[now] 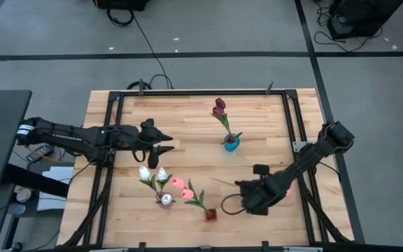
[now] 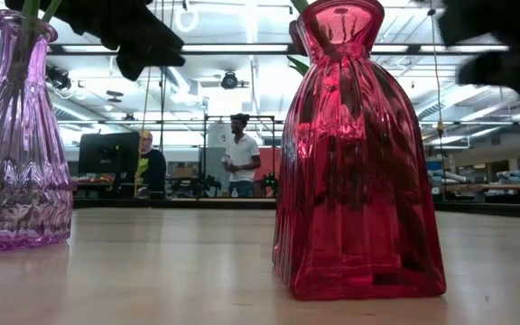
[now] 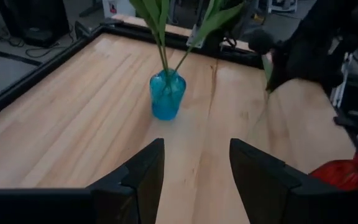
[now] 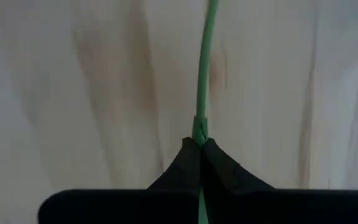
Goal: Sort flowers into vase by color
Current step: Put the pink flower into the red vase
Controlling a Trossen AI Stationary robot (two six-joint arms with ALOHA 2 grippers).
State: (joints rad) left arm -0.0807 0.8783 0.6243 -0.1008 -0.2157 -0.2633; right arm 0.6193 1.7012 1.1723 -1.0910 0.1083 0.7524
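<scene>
Right gripper (image 4: 199, 142) is sitting low near the table's front right w/ fingers pinched together on a thin green stem (image 4: 204, 68). Left gripper (image 3: 194, 171) is hovering mid-left, fingers apart, nothing in it. Maroon tulips (image 1: 220, 107) are standing in the blue vase (image 1: 231, 143), white ones (image 1: 152, 173) in the purple vase (image 1: 166, 200), pink ones (image 1: 182, 187) in the red vase (image 1: 210, 213).

2 matte black jointed arms; left arm (image 1: 75, 135) wears a white band, right arm (image 1: 306, 168) plain.
</scene>
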